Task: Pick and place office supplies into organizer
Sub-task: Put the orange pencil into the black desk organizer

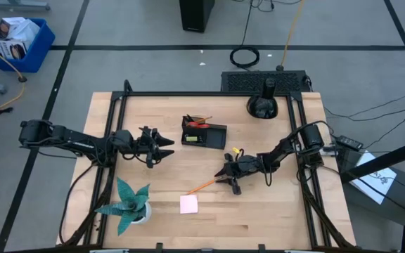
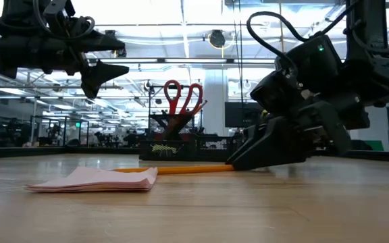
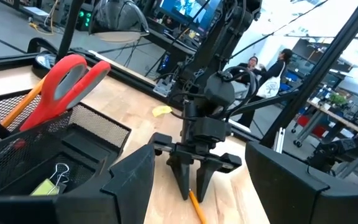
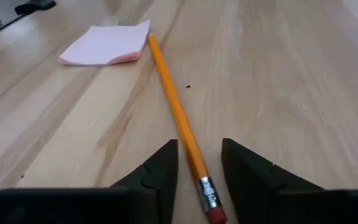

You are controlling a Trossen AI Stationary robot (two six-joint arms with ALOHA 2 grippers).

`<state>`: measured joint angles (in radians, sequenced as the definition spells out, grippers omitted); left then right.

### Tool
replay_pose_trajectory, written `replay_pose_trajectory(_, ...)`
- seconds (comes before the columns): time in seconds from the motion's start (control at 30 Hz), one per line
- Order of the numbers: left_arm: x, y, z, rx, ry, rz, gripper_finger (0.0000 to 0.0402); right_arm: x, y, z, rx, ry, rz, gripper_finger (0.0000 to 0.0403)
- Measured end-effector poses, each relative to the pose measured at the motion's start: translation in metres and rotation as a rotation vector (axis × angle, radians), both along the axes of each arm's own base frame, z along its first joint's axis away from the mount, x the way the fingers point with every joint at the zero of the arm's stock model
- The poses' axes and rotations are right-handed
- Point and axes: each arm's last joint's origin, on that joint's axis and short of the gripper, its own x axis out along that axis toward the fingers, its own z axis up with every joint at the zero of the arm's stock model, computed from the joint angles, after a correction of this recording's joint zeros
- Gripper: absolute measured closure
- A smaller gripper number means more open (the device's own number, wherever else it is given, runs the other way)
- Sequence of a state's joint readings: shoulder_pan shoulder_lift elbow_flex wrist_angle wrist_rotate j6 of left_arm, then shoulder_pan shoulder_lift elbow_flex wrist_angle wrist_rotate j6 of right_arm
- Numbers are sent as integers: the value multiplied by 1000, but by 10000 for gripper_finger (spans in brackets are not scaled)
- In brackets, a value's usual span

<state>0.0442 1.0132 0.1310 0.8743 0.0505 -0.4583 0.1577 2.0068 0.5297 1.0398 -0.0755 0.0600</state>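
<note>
The right tool (image 4: 197, 171) is seen lowered to the tabletop (image 1: 273, 211) right of centre in the high view, its two fingers set on either side of the orange pencil (image 4: 173, 99) near the eraser end. The jaws are narrowly parted around the shaft; whether it is already pinched cannot be told. The low, flat approach appears chosen because the pencil lies flat on the wood.

The left tool (image 1: 162, 147) is held above the tabletop at left centre of the high view, fingers spread and empty, apparently kept clear while the other arm works.

The organizer (image 1: 204, 133) stands upper centre in the high view, with the red-handled scissors (image 2: 183, 98) already upright in its taller section, and a binder clip (image 3: 59, 172) lies in a low compartment.

The pink sticky-note pad (image 1: 188, 204) lies lower centre, just beside the pencil's tip, not yet collected. A small yellow piece (image 3: 161, 111) is attached to the right arm's cable, near its gripper.
</note>
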Motion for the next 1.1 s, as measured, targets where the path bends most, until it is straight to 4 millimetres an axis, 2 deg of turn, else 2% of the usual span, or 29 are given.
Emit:
replay_pose_trajectory(0.23, 0, 0, 0, 3, 4, 0, 146, 0, -2, -1, -6, 6, -27, 376)
replay_pose_trajectory(0.3, 0, 0, 0, 3, 3, 0, 146, 0, -2, -1, -16, 3, -42, 389)
replay_pose_trajectory(0.47, 0, 0, 0, 7, 1, 0, 146, 1, -2, 1, -4, -20, -53, 379)
replay_pose_trajectory(0.77, 0, 0, 1, 7, -9, 8, 146, 2, -1, 11, -7, -75, -50, 388)
replay_pose_trajectory(1.1, 0, 2, 0, 7, -5, 60, 146, 2, -2, 45, -63, -144, -48, 388)
